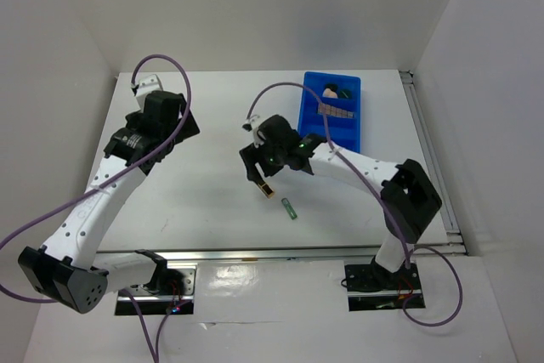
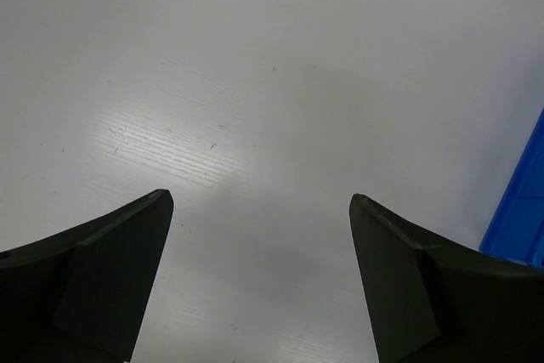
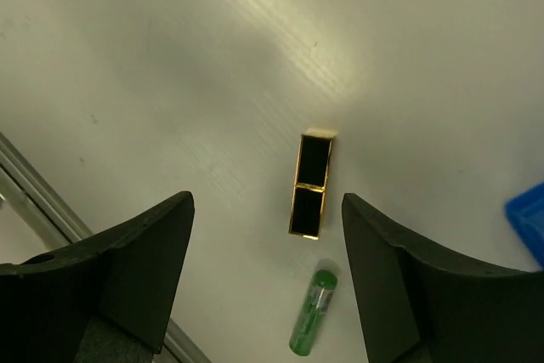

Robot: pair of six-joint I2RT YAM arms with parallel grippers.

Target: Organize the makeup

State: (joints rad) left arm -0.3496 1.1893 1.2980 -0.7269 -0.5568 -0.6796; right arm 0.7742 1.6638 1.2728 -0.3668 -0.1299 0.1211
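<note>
Black fingers of the right hand fill the bottom of the right wrist view, spread wide and released; between them on the white surface lies a black-gold lipstick, flat, touched by neither finger; just past one end of it lies a green tube, also flat, close to the lipstick but apart from it. Seen from above, both lie near the middle of the surface toward its front edge, well apart from the blue bin — that stands at the far right; in its far compartments show a peach sponge, a dark pad and a tan palette. Over at the far left the left hand hangs above the surface, its fingers likewise parted and released; a blue edge of the bin shows at the right border of the left wrist view — how near, I cannot tell.
</note>
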